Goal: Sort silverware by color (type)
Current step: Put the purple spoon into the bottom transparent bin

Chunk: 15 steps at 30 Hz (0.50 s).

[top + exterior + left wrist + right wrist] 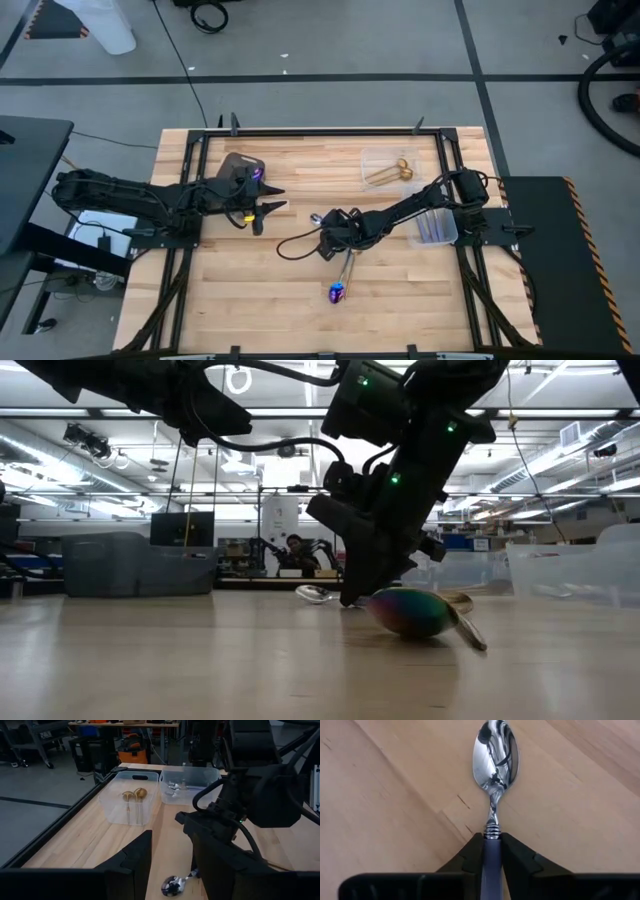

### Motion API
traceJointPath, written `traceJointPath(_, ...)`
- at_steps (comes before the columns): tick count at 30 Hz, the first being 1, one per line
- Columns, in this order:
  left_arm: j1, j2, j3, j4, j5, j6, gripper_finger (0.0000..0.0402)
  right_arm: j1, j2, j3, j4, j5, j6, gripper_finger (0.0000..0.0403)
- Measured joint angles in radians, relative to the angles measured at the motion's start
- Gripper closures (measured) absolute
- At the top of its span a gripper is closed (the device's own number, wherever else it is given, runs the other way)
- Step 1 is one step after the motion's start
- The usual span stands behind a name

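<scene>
A silver spoon (pixel 496 757) lies on the wooden table with its bowl toward the left arm, also showing as silver spoon (pixel 316 218) from above. My right gripper (pixel 330 238) is shut on its handle near the table's middle. An iridescent spoon (pixel 337 292) lies just nearer, its bowl (pixel 410 612) on the wood. Two gold spoons (pixel 134 796) lie in a clear container (pixel 390 168) at the far right. My left gripper (pixel 274 200) hovers open at the table's left, pointing at the right gripper and holding nothing. My right gripper pinches the silver spoon's handle (pixel 491 851) between its two fingers, right behind the ribbed neck. The fingers (pixel 470 855) slant down from the table's right side and run along the handle. The spoon's bowl (pixel 496 757) sticks out ahead, lying on or just above the wood.
A second clear container (pixel 437 228) stands at the right edge by the right arm, with silvery pieces inside (pixel 176 785). A dark grey tray (pixel 240 166) sits at the far left, behind the left gripper. Bare wood spreads along the near side.
</scene>
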Motion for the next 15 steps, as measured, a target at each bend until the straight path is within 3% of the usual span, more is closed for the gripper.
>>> traceJointPath(15,0.0,0.0,0.0,-0.007,-0.01,0.001,0.0249,0.0,-0.052,0.0,-0.007,0.025,-0.073,0.0344)
